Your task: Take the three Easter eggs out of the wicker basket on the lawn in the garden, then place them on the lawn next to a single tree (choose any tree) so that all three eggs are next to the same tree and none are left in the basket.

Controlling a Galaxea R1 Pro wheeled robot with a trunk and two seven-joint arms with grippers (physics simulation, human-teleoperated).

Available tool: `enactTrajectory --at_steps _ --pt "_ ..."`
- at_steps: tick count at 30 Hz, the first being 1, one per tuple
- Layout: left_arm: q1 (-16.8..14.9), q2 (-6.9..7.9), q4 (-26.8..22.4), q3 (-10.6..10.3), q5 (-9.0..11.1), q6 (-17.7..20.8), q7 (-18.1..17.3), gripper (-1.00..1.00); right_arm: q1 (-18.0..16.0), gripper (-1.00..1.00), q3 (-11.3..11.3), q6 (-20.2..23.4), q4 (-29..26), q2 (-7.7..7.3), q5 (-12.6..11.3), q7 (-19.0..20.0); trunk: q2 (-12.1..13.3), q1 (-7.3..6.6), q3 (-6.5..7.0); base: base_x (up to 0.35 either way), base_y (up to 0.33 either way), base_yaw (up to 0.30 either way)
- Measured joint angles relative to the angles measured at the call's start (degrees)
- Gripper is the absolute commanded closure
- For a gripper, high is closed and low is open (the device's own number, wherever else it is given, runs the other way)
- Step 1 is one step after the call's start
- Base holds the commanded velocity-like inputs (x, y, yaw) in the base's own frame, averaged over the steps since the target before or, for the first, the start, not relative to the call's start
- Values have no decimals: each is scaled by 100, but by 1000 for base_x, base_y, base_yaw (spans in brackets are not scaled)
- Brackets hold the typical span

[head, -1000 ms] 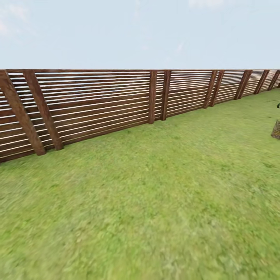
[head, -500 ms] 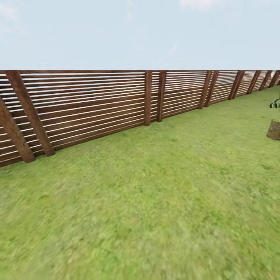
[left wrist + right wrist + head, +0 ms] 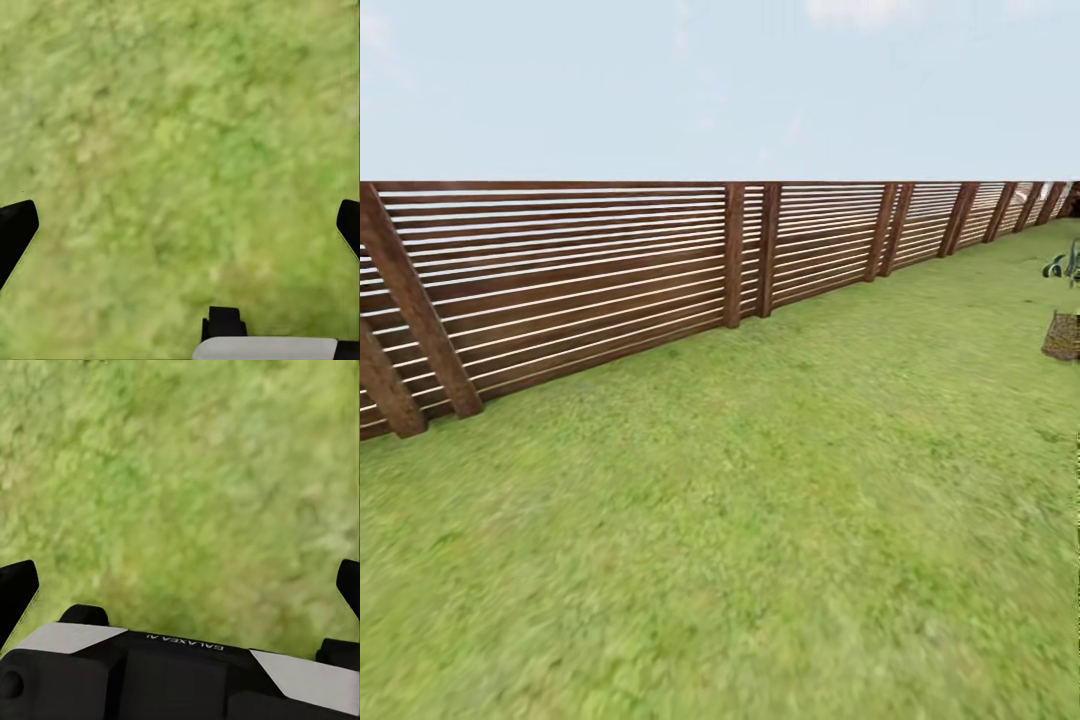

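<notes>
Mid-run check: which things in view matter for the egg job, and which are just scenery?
Job:
basket, far right
lawn
left claw, open over grass
right claw, open over grass

Scenery:
fence
leafy plant behind the basket
sky

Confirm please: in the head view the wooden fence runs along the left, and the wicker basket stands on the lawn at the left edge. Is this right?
Not quite. The head view shows the wicker basket at the right edge, not the left. It does stand on the lawn, and the wooden fence does run along the left.
</notes>
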Motion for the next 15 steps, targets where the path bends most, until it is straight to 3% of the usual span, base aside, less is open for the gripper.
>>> enactTrajectory --at_steps 10,15 --pt "0 0 2 0 0 0 -6 -100 2 -100 0 0 0 0 0 1 0 0 30 327 89 -232" --pt "1 0 2 0 0 0 -8 -100 0 -100 1 0 1 0 0 1 0 0 36 327 100 -97"
